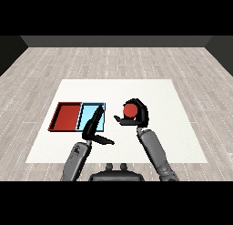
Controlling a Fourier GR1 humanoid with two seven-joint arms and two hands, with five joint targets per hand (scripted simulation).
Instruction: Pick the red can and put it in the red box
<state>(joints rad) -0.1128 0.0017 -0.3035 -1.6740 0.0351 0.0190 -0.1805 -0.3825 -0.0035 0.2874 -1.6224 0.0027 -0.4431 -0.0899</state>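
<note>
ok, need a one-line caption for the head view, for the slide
Right hand curled round the red can above the white table, right of the red tray and light blue tray.

Even, diffuse lighting with no visible source, white table (182, 128) bright and free of glare, wooden floor (113, 60) evenly lit, back wall (113, 41) dark, no cast shadows apparent, edges undistorted.

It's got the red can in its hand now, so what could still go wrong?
The right hand, curled round the red can, is right of both trays. To reach the red tray it must cross the light blue tray, so the can might land there instead. The left hand reaches over the blue tray and could get bumped.
</note>
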